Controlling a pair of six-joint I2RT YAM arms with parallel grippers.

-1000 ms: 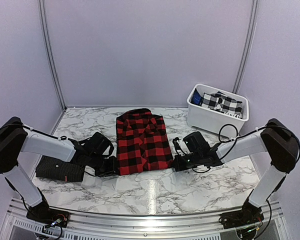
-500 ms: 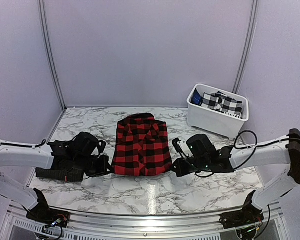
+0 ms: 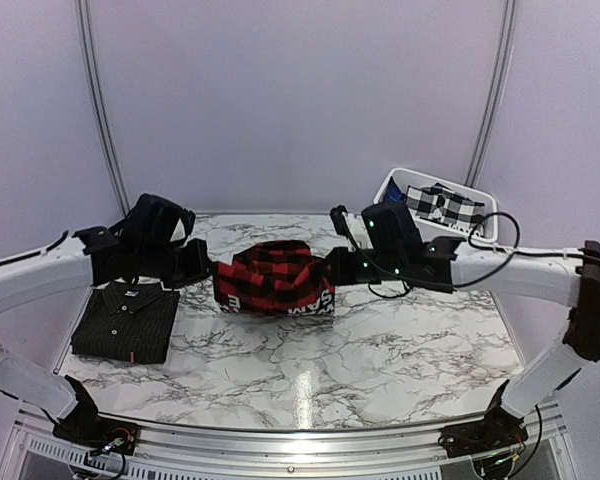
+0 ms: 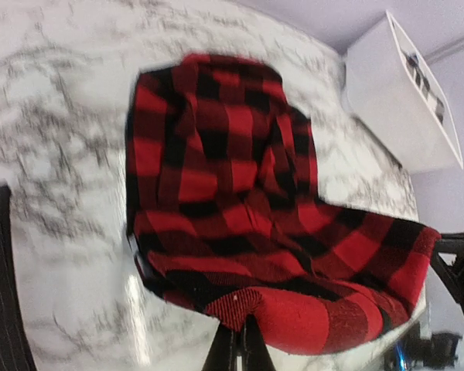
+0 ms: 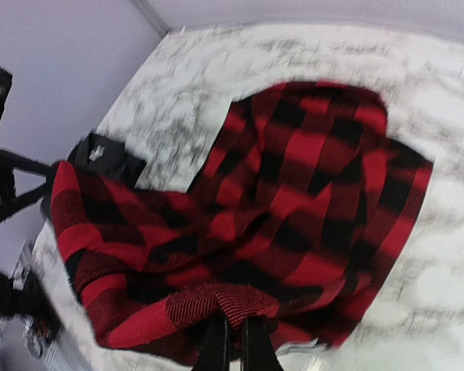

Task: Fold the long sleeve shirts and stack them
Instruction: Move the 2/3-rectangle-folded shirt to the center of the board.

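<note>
The red-and-black check flannel shirt (image 3: 273, 278) hangs lifted between both arms above the middle of the table, its near hem raised and the rest draping down to the marble. My left gripper (image 3: 216, 268) is shut on the hem's left corner (image 4: 240, 313). My right gripper (image 3: 330, 268) is shut on the right corner (image 5: 232, 303). In each wrist view the fingers pinch a bunched fold of the fabric. The black pinstriped shirt (image 3: 128, 318) lies folded flat at the table's left, collar towards the back.
A white bin (image 3: 392, 190) holding a black-and-white check cloth (image 3: 442, 205) stands at the back right, partly behind my right arm. The marble table (image 3: 380, 370) has lilac walls on three sides. A metal rail runs along the near edge.
Both grippers have risen from the table with the flannel shirt's near hem and moved towards the back. The left arm has moved off the black shirt, which now shows whole.
</note>
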